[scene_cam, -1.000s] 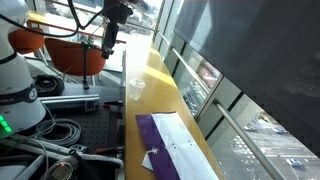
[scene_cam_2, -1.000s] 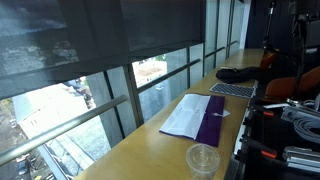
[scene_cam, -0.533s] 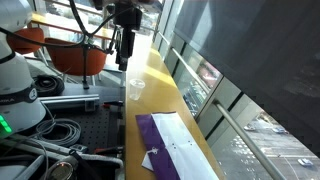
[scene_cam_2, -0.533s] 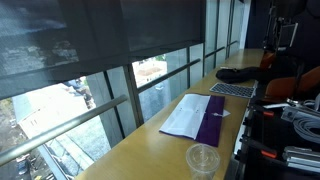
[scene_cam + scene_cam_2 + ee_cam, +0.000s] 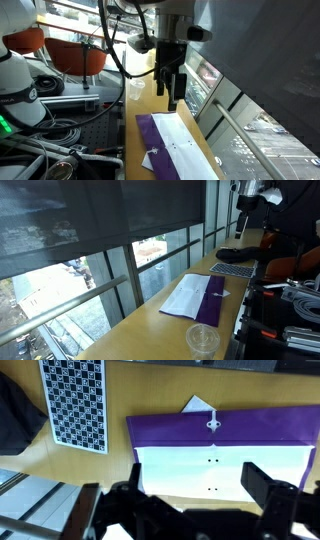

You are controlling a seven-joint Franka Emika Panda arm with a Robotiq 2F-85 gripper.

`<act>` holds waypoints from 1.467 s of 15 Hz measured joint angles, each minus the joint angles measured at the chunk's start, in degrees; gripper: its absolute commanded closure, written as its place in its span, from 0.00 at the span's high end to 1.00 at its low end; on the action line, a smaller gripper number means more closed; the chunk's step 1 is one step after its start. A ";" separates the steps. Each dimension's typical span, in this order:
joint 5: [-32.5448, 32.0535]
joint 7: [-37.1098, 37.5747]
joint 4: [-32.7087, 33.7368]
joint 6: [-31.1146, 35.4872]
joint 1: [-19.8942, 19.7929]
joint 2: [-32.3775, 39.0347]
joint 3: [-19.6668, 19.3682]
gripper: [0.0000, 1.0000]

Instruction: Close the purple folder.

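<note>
The arm has swung in over the last second. It was hanging off to the side of the table (image 5: 150, 385), and the jaws are now above it, just short of the purple folder (image 5: 230, 428). They stand wide apart with nothing between them, and neither finger touches anything.

Reading the wrist view from the left, a dark, soft-looking thing (image 5: 14, 415) lies well outside the left finger. Next to it is a checkered card (image 5: 75, 402), ahead of that finger and still outside it. The folder fills the ground ahead of the jaws, spanning the gap between them and running past the right finger. Its purple band lies farther from the jaws and its white sheets (image 5: 215, 470) nearer, partly under the fingers' line. The corner of a small white card (image 5: 198, 404) peeks out beyond the purple band, roughly ahead of the middle of the gap.

In both exterior views the folder (image 5: 150, 132) (image 5: 213, 302) lies as it did before, flat and open, with the paper bare. A clear cup (image 5: 203, 338) stands apart from it on the table.

So only the approach has been made, and closing has not begun. The jaws are high and lined up over the folder. I judge the next move calls for coming down to a free edge of the purple cover, getting under or against it, and turning it over the sheets. The thin cover lying flat may be hard to catch.
</note>
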 measured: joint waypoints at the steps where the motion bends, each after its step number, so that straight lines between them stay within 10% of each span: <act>1: 1.19 -1.51 2.50 1.43 0.04 3.75 -0.95 1.00; 10: 9.24 -6.50 25.30 2.72 0.01 33.23 -2.50 1.00; 22: 14.17 -13.68 30.40 2.21 -2.37 38.85 -1.49 1.00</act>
